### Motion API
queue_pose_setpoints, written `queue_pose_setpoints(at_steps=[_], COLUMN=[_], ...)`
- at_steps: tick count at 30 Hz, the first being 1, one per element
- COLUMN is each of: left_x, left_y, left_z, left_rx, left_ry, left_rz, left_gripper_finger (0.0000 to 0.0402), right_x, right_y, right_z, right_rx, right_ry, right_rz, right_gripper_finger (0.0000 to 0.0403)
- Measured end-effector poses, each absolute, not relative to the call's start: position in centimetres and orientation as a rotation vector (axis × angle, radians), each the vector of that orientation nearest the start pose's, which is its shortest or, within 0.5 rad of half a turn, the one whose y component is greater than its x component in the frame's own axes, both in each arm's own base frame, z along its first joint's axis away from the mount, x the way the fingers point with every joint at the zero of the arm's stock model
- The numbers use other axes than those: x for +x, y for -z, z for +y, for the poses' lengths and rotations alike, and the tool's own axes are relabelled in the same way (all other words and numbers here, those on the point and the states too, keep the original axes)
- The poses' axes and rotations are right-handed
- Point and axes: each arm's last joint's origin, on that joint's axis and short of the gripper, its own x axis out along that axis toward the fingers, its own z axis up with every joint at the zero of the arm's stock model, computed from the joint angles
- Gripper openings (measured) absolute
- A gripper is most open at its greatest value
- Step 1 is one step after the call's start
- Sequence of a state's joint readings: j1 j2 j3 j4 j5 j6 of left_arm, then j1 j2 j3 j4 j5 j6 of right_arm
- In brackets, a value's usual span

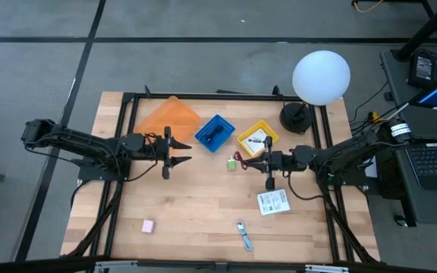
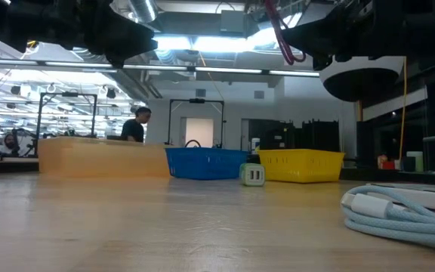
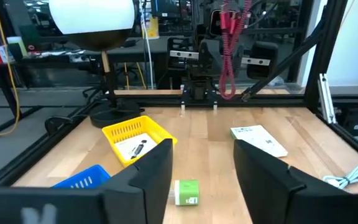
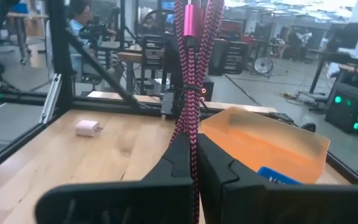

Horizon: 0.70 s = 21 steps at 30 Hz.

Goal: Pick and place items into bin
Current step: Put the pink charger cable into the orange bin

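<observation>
The right claw [image 4: 193, 163], raised over the desk's middle near the yellow bin [image 1: 257, 138], is clamped on the red cord [image 4: 190, 74], which looks light, limp and swing-prone, best pinched at its bundled middle, while the left claw [image 3: 204, 168] stands apart, empty

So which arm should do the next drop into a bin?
Left, after a handover. The right gripper is shut on the red cord, near the yellow bin. The left gripper is open and holds nothing.
</observation>
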<state>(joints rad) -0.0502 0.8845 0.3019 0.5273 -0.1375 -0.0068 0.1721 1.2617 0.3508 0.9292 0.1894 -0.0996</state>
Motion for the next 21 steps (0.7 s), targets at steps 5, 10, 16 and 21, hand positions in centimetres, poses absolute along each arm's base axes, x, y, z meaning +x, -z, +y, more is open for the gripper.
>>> queue_pose_setpoints(at_steps=[5, 10, 16, 21], left_x=[18.8, 19.6, 21.1, 22.5], left_y=[-21.7, -21.7, -21.3, -21.6], left_z=[-0.6, -0.8, -0.8, -0.9], left_rx=[-0.057, -0.066, -0.065, -0.064], left_ry=[-0.084, -0.023, -0.034, -0.034], left_rz=[0.05, -0.002, 0.023, 0.034], left_gripper_finger=[0.0182, 0.018, 0.0182, 0.018], right_x=[23.4, 25.4, 29.4, 32.0], right_y=[-19.6, -19.6, -19.7, -19.4], right_z=[2.7, 2.4, 2.2, 1.8], right_rx=[-0.053, -0.057, -0.111, -0.113], right_ry=[0.051, 0.074, 0.041, 0.009], right_rz=[-0.008, -0.001, 0.009, 0.021], right_gripper_finger=[0.0, 0.0, 0.0, 0.0])
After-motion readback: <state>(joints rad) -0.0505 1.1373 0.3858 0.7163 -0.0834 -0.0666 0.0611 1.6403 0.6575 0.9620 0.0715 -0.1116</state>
